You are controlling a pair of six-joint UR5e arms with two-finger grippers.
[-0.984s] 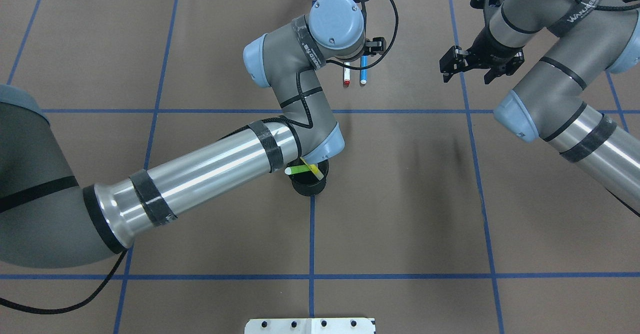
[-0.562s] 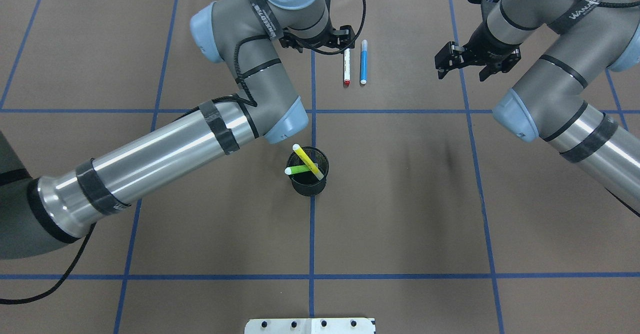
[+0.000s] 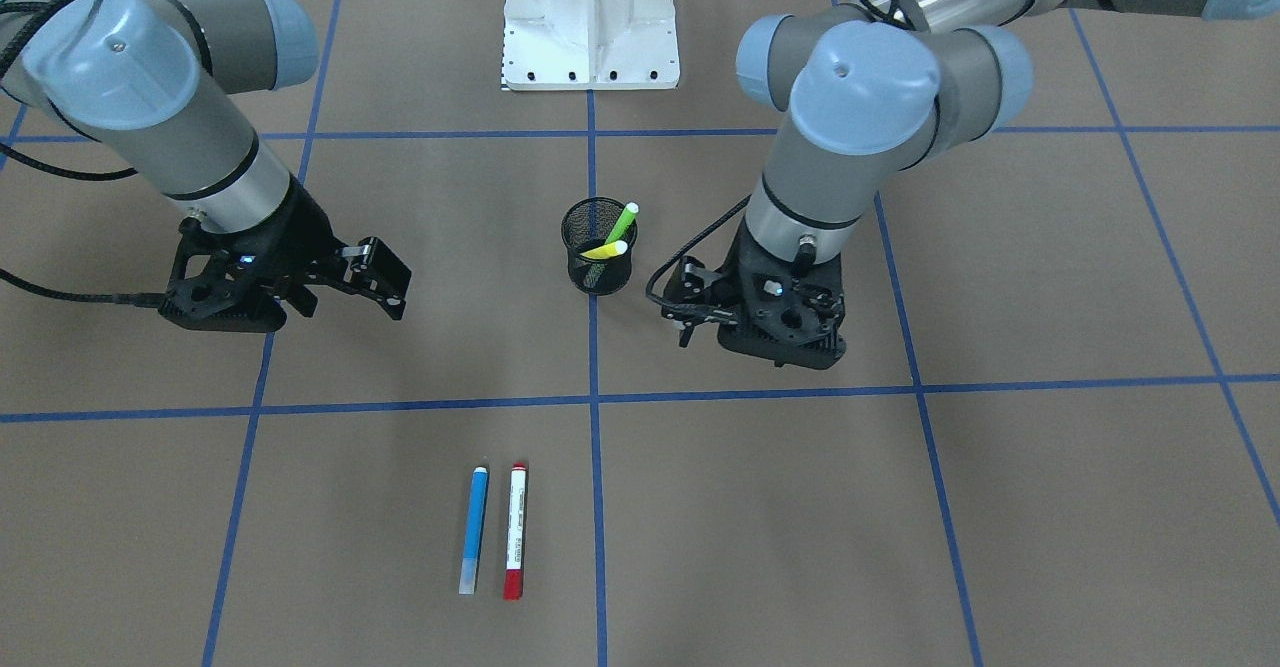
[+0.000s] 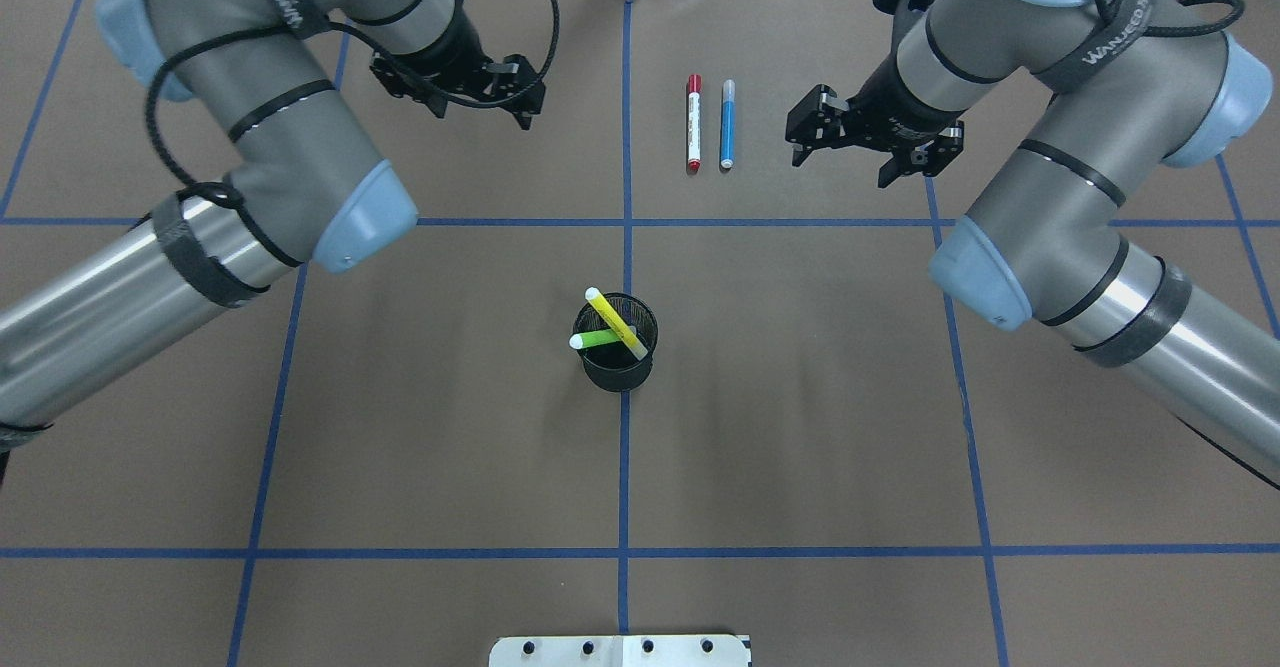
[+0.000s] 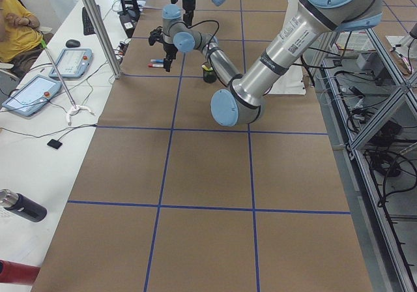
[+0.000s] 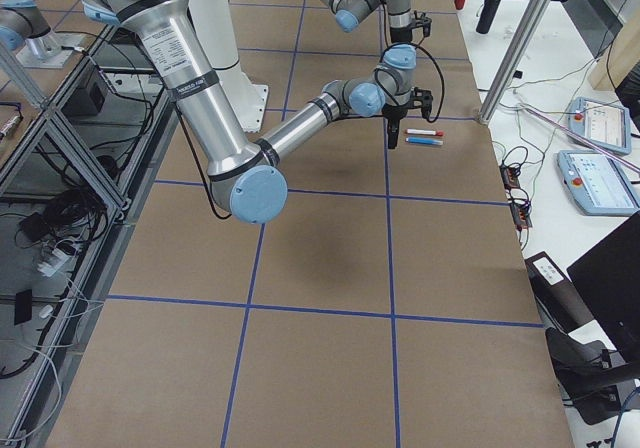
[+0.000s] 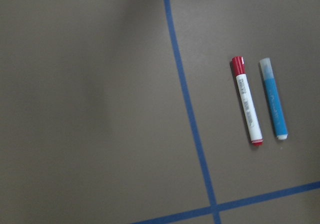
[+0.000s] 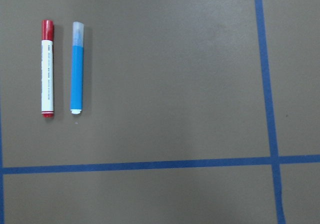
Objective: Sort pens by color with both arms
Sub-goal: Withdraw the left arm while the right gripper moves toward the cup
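Note:
The red-capped white pen [image 4: 693, 122] and the blue pen [image 4: 727, 124] lie side by side on the brown table, far of centre; both also show in the front view, red [image 3: 516, 530] and blue [image 3: 474, 530]. The green pen [image 4: 596, 338] and the yellow pen [image 4: 614, 322] stand in the black mesh cup [image 4: 617, 367]. My left gripper [image 4: 482, 112] is open and empty, left of the centre line and left of the red pen. My right gripper [image 4: 840, 167] is open and empty, just right of the blue pen. The left wrist view shows the red pen [image 7: 246, 101], the right wrist view the blue pen [image 8: 77, 69].
Blue tape lines [image 4: 625, 447] divide the table into squares. The white pedestal base [image 4: 620, 650] sits at the near edge. Tablets and cables lie on a side bench [image 5: 32, 90] beyond the table's far edge.
My left arm has swung left, from over the two flat pens to left of the centre line. My right gripper has moved left, closer to the blue pen. The pens have not moved.

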